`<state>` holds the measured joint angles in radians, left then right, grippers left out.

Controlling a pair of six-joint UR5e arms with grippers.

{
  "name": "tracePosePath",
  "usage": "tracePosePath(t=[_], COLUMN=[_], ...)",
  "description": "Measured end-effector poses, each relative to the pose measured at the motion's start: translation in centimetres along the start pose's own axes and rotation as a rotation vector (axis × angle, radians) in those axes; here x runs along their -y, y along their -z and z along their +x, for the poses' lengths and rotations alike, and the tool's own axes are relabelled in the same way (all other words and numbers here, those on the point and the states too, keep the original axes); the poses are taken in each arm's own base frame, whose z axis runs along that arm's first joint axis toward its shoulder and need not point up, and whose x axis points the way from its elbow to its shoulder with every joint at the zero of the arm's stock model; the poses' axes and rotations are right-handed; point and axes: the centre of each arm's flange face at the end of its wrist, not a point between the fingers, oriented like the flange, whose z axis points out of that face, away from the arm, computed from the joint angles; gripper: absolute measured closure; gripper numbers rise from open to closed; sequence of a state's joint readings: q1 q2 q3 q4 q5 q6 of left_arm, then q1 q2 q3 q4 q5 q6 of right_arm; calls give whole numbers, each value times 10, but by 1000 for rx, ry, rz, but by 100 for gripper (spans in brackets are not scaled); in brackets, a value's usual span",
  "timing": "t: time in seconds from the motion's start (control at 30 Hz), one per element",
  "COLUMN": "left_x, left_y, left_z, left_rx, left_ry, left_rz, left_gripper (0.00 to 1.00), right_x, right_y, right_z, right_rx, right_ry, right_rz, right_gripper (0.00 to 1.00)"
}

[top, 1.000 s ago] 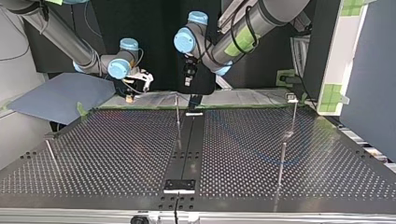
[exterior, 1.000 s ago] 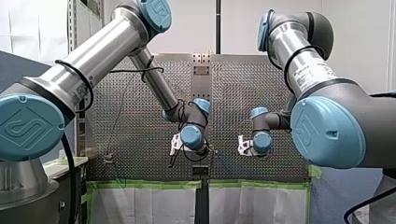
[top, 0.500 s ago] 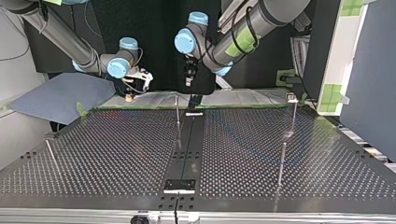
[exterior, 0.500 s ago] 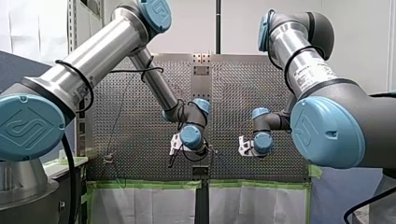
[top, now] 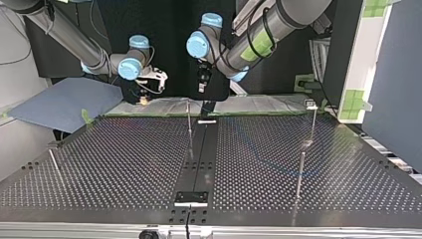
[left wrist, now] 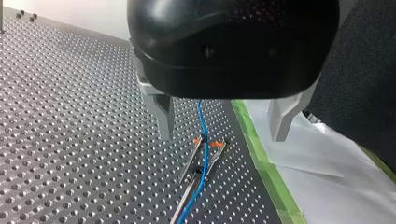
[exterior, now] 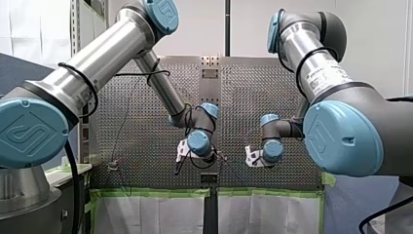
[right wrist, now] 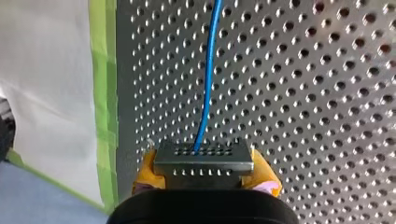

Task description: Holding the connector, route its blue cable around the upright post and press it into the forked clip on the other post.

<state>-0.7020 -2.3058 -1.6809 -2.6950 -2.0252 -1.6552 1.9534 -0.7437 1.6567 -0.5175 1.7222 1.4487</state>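
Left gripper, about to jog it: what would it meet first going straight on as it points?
Likely the forked clip and the blue cable running along it, ahead between the left gripper's open fingers; depth is unclear.

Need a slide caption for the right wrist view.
My right gripper clamps the connector between yellow pads; its blue cable runs ahead over the perforated table.

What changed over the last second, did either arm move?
My right gripper, holding the connector on the blue cable, shifted toward the top view's right and slightly up. My left gripper stayed where it was, fingers open, with the forked clip ahead of them.
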Motion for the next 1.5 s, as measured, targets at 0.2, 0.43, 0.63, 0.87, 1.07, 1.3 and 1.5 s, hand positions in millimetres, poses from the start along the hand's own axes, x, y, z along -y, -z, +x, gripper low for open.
tracePosePath(t=[0.2,0.43,0.63,0.87,1.07,1.3,1.5], left_x=[-2,-3,-4,-5,-5,-5,-4], left_y=[-1,-2,-2,-3,-3,-2,-2], left_z=[0,0,0,0,0,0,0], left_rx=[-1,-3,-4,-6,-7,-11,-11], left_ry=[1,1,1,0,0,-3,-9], left_rz=[-3,-6,-8,-9,-10,-10,-5], left_gripper=[0,0,0,0,0,0,0], right_x=[6,13,15,15,15,15,13], right_y=[0,1,1,1,1,1,1], right_z=[2,4,4,4,4,4,4], right_rx=[-13,-25,-27,-27,-28,-27,-24], right_ry=[-3,-7,-8,-9,-9,-9,-17], right_rz=[52,118,138,139,139,139,135], right_gripper=[100,100,100,100,100,100,100])
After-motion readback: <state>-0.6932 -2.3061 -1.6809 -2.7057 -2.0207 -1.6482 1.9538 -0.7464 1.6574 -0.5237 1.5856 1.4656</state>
